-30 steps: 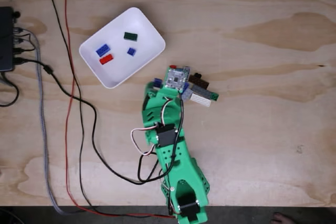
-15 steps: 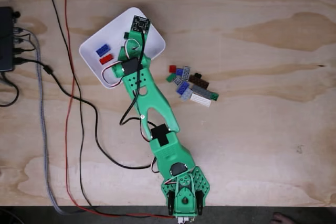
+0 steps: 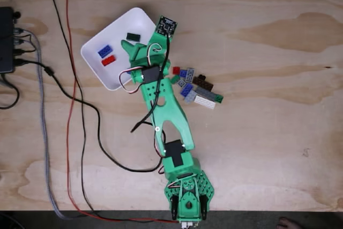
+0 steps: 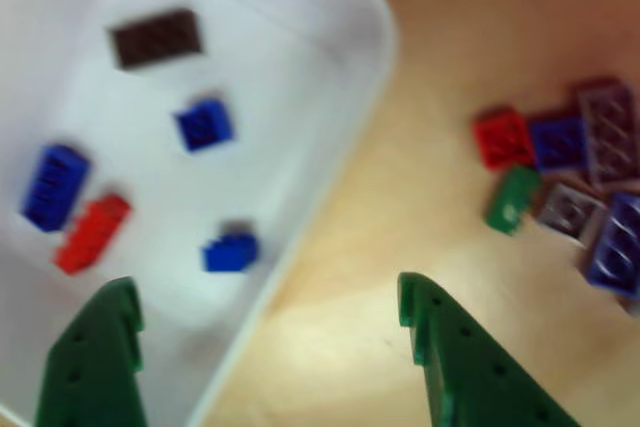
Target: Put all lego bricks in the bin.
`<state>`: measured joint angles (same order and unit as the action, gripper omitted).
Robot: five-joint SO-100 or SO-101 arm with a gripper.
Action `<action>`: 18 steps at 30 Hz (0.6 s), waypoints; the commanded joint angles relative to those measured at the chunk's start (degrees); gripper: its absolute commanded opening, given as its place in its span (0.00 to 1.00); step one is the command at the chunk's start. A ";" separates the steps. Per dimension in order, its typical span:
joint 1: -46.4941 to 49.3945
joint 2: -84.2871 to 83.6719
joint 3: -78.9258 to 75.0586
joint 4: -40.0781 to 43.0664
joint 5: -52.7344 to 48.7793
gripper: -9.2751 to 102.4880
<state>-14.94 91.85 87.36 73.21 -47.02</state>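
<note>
The white bin (image 3: 120,25) lies at the upper left of the fixed view, with a blue (image 3: 104,51), a red (image 3: 108,60) and a dark green (image 3: 133,37) lego brick showing in it. In the blurred other view the bin (image 4: 300,67) holds several bricks, among them a blue one (image 4: 230,250) near its right rim. A pile of lego bricks (image 3: 199,87) rests on the table to the right of the bin, also seen as a pile (image 4: 560,172) in the other view. My gripper (image 3: 141,45) hangs open and empty over the bin's right rim, its fingers (image 4: 95,357) wide apart.
Black, red and grey cables (image 3: 75,105) run down the left side of the plywood table. A black box (image 3: 6,38) sits at the left edge. The arm's base (image 3: 187,199) stands at the bottom edge.
The arm swung from the pile up-left to the bin, then shifted slightly right over the bin's rim. One more blue brick now lies in the bin.
</note>
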 commanded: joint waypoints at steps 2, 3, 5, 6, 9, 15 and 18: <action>16.70 42.98 33.22 2.37 -4.83 0.17; 19.25 41.13 38.41 -0.97 -6.50 0.17; 22.32 36.04 43.68 -6.06 -7.91 0.16; 23.64 33.22 44.03 -7.03 -7.91 0.16; 25.31 28.04 43.68 -7.65 -9.58 0.18; 27.86 20.92 45.09 -13.62 -12.92 0.28; 30.06 19.86 44.56 -16.70 -9.67 0.28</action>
<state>12.04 112.41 133.07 60.56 -59.15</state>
